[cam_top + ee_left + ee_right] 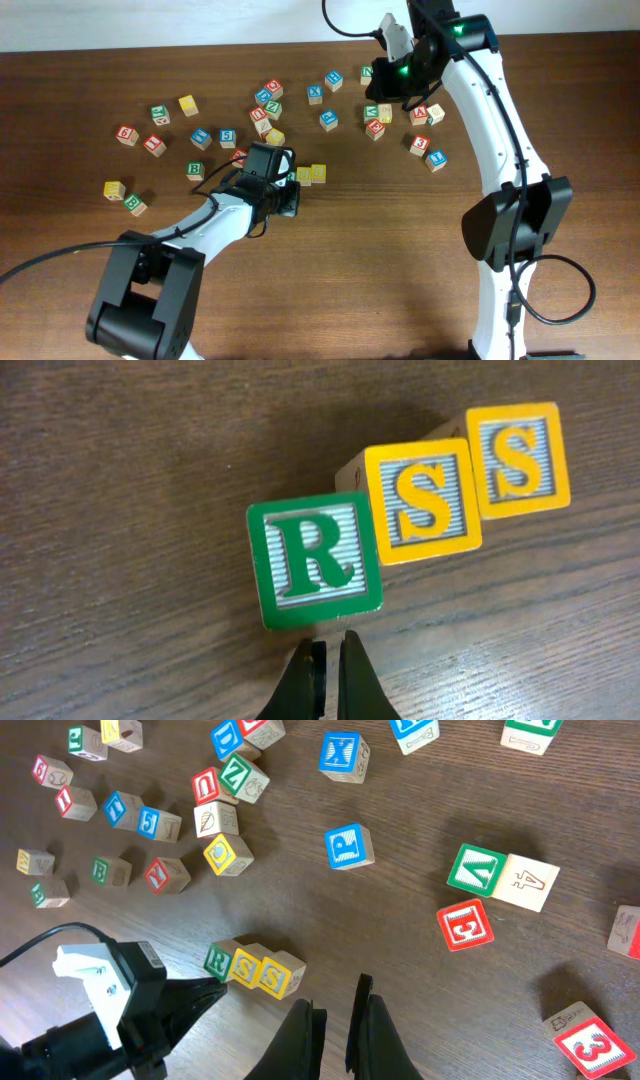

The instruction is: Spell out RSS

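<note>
A green R block (pixel 315 565) and two yellow S blocks (pixel 424 498) (pixel 515 457) lie touching in a slightly slanted row that reads RSS. In the overhead view the row (pixel 305 174) sits mid-table. In the right wrist view it shows as R (pixel 218 961), S (pixel 246 967), S (pixel 272 975). My left gripper (pixel 330 648) is shut and empty, its tips just below the R block and not holding it; it also shows overhead (pixel 289 188). My right gripper (pixel 337 1010) is raised above the table at the back right (pixel 384 80), fingers nearly together, holding nothing.
Several loose letter blocks lie scattered across the far half of the table, from a yellow one (pixel 114 189) at the left to a blue one (pixel 436 159) at the right. Below my right gripper lie a green V block (pixel 474 870), a red block (pixel 463 925) and a blue block (pixel 349 846).
</note>
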### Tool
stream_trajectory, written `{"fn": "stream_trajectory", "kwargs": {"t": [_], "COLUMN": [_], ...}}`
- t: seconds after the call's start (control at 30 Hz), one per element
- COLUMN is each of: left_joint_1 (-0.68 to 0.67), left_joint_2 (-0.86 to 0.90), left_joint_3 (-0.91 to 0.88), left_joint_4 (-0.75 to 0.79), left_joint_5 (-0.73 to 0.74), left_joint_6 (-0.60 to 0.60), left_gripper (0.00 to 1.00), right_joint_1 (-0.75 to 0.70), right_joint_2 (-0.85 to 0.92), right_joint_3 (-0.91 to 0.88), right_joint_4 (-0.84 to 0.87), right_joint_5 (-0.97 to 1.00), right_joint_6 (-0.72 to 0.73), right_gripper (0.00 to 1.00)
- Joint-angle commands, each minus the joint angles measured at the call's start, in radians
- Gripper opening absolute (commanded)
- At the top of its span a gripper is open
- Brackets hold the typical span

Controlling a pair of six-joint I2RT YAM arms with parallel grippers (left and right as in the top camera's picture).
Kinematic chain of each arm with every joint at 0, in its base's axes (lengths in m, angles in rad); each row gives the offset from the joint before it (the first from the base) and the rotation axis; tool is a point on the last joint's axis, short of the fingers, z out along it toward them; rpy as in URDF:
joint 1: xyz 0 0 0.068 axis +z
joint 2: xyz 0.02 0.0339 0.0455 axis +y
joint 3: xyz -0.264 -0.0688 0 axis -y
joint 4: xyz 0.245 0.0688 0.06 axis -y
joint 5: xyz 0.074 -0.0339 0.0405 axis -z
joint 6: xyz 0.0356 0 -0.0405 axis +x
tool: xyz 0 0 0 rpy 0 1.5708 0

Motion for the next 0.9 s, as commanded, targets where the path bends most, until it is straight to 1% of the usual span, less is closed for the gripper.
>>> {"fn": "stream_trajectory", "kwargs": {"t": [0.0, 0.87], "left_joint_1": [-0.001, -0.001], "left_joint_2": [0.011, 0.012], "left_joint_3": [0.000, 0.000], "left_joint_4": [0.018, 0.075], "left_joint_5": [0.016, 0.034], "left_joint_6": [0.008, -0.030], "left_gripper": [0.00, 0.00], "right_joint_1": [-0.003, -0.002], "right_joint_2": [-0.026, -0.026], "right_joint_3": [0.017, 0.017], "right_joint_4": [-0.001, -0.001], "right_joint_5": [-0.013, -0.013], "right_joint_6": [-0.011, -0.011], "right_gripper": [0.04, 0.04]}}
